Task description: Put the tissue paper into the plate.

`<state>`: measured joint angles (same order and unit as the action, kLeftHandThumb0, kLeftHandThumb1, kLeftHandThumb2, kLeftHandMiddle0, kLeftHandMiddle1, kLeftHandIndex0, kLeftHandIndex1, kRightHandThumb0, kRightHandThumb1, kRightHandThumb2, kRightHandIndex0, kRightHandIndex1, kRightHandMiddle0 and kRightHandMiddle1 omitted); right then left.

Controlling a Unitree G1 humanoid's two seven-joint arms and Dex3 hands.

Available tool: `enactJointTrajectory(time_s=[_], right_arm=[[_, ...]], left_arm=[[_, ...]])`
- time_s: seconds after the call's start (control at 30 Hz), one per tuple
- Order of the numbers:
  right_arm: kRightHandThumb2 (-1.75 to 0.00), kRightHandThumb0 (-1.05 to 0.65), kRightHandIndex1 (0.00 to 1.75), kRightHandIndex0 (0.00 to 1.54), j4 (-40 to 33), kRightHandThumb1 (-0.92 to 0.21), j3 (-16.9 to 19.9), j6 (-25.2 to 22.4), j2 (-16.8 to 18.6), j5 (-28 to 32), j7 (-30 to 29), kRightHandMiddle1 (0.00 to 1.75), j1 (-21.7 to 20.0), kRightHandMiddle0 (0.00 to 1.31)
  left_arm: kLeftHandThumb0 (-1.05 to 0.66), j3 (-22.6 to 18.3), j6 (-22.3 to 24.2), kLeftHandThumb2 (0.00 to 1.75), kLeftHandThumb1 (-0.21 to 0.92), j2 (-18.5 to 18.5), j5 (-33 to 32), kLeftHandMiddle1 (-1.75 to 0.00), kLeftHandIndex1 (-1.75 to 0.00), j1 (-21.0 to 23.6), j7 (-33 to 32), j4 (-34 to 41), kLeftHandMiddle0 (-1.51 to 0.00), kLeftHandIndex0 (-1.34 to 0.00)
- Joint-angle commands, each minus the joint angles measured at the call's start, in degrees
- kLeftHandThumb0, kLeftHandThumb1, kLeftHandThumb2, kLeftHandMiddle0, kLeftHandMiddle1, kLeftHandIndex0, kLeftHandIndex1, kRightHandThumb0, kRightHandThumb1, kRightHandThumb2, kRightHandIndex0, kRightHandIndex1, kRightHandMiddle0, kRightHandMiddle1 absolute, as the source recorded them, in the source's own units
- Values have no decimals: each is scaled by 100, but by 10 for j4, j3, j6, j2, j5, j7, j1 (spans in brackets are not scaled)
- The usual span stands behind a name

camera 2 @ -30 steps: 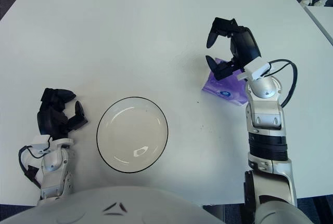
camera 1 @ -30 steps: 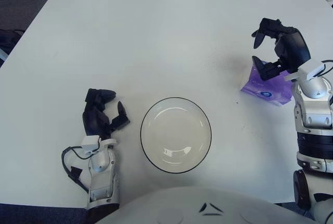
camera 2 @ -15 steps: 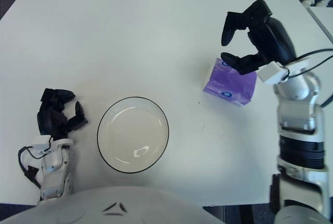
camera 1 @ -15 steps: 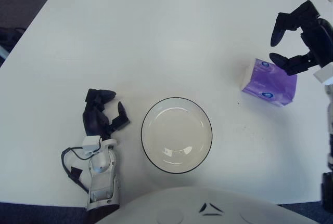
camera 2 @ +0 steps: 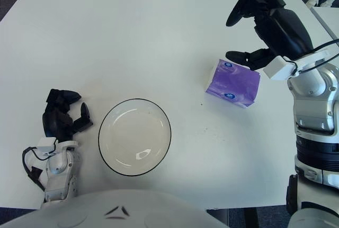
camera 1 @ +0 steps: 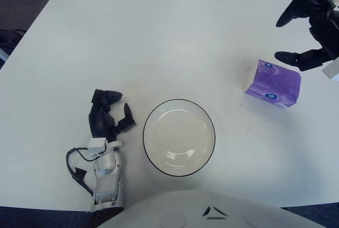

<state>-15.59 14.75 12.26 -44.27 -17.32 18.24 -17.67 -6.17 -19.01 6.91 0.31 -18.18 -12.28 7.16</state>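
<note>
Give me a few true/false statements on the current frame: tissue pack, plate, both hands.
1. The tissue pack lies in the plate. False: it lies on the table, to the plate's right.
2. The right hand is open and holds nothing. True.
3. The plate is empty. True.
4. The left hand grips the plate's rim. False: it shows left of the plate, apart from it.
5. The tissue pack is purple. True.
6. The right hand is above the plate. False: it is at the pack's far right side.
</note>
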Motion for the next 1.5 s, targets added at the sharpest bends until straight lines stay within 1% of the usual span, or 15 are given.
enactJointTrajectory(time_s=[0.0, 0.17, 0.67, 1.03, 1.47], right_arm=[[-109, -85, 149, 0, 2, -24, 3, 4, -11, 1, 3, 169, -1, 0], [-109, -85, 149, 0, 7, -24, 4, 7, -12, 2, 3, 169, -2, 0], [-110, -85, 149, 0, 17, -24, 3, 13, -13, 2, 1, 169, -5, 0], [-110, -85, 149, 0, 16, -24, 4, 14, -13, 3, 2, 169, -5, 0], [-110, -85, 149, 0, 13, -24, 3, 12, -12, 2, 2, 169, -4, 0]], left_arm=[[-1, 1, 24, 137, 26, 12, -3, -166, -175, -9, -4, -16, -67, -45], [-1, 2, 24, 139, 25, 14, -1, -168, -175, -9, -9, -15, -66, -45], [-1, 2, 14, 135, 26, 14, -3, -161, -175, -3, -14, -27, -68, -46], [-1, 1, 11, 136, 26, 13, -13, -164, -175, -3, -9, -27, -68, -45], [-1, 2, 20, 136, 27, 10, -9, -166, -175, -5, -11, -25, -65, -44]])
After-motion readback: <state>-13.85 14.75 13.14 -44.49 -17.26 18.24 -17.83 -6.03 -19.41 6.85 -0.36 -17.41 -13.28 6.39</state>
